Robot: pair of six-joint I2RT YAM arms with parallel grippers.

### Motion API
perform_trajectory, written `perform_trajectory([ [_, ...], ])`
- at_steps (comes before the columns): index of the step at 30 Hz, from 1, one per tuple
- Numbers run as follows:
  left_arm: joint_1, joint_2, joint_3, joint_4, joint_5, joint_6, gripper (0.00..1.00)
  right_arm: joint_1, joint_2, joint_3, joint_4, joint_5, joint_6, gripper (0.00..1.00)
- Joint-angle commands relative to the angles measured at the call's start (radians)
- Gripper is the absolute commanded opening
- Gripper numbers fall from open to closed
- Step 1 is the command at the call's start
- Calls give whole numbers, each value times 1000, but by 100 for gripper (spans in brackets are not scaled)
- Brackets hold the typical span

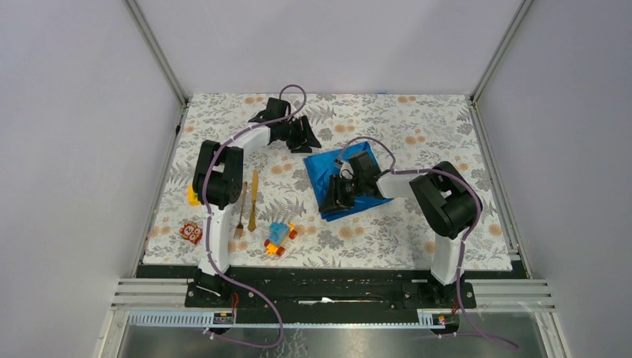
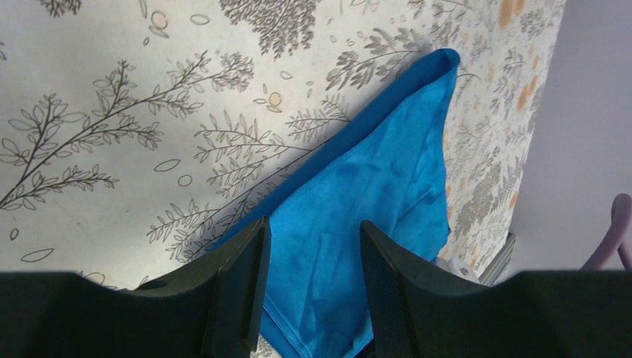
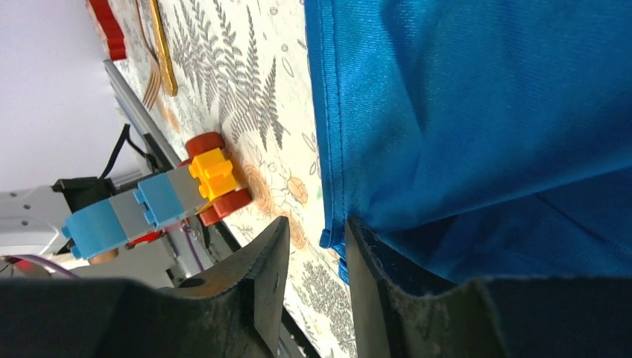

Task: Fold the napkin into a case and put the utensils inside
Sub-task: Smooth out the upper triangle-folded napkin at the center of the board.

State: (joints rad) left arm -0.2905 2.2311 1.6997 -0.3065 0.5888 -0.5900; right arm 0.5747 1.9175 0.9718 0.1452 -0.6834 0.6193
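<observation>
The blue napkin (image 1: 333, 173) lies doubled over on the patterned mat, right of centre. My left gripper (image 1: 304, 142) hovers at its far left corner, jaws open, with cloth (image 2: 387, 179) lying flat below the gap (image 2: 313, 253). At the near left corner my right gripper (image 1: 337, 195) is open too. There the layered hem (image 3: 328, 149) of the napkin (image 3: 477, 112) runs beside one finger, and nothing is pinched in the gap (image 3: 317, 231). The golden knife (image 1: 253, 200) and fork (image 1: 240, 220) lie side by side on the mat by the left arm, also seen as knife (image 3: 162, 52) and fork (image 3: 149, 82).
A blue-and-orange toy car (image 1: 279, 239) (image 3: 164, 201) sits near the front edge, between the utensils and the napkin. A red patterned block (image 1: 191, 233) and a yellow block (image 1: 194, 196) lie at the left edge. Walls enclose the mat on three sides.
</observation>
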Motion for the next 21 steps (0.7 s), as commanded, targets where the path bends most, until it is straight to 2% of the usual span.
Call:
perform_trajectory([
  [1, -2, 15, 30, -54, -35, 61, 53, 6, -10, -43, -60, 56, -65, 40],
  [4, -2, -3, 10, -70, -78, 89, 52, 6, -28, -64, -107, 86, -98, 39],
  [9, -2, -30, -2, -125, -103, 135, 45, 5, -76, -54, -198, 115, -137, 36],
  [14, -2, -50, -23, -154, -134, 161, 29, 10, -145, 8, -318, 178, -195, 30],
  [21, -2, -79, -76, -136, -135, 153, 17, 22, -151, 81, -395, 205, -237, 32],
])
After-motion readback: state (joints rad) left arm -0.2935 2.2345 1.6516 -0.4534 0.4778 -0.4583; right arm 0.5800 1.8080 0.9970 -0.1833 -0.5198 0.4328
